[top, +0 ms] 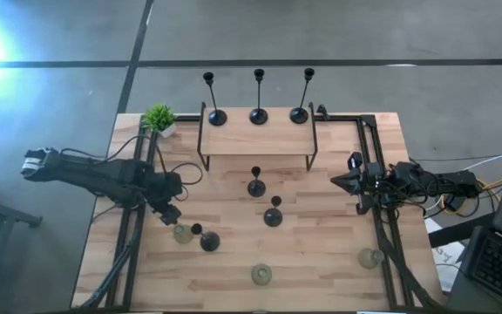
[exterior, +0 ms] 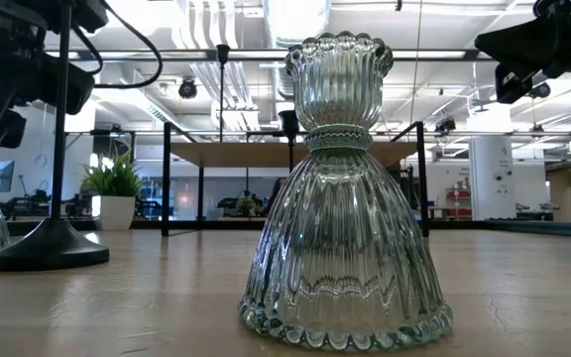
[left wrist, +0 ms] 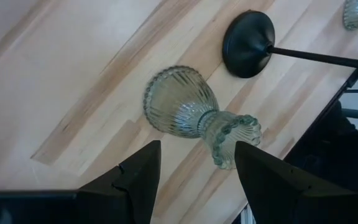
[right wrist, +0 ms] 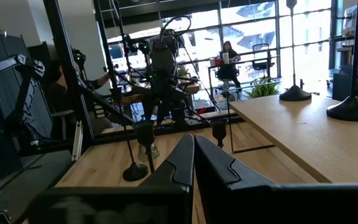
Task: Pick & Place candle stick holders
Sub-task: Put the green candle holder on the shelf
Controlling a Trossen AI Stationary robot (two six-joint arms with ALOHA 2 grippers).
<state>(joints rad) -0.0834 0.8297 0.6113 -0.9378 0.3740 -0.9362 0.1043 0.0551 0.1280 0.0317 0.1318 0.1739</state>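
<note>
- Currently at the reach step: left tool (left wrist: 191,180) spread, poised just above a clear glass holder (left wrist: 194,118), not touching it.
- Glass holder upright on the bench (top: 321,253), front-left, just beside a black holder (top: 208,240).
- Three tall black holders (top: 259,98) standing on the raised shelf (top: 255,139) at the back; two more black ones mid-bench.
- Right tool (right wrist: 193,155) pressed together, empty, waiting at the right edge.
- Next, probably: lower around the ribbed neck, close, lift straight up; exact height above the glass hard to judge.
</note>
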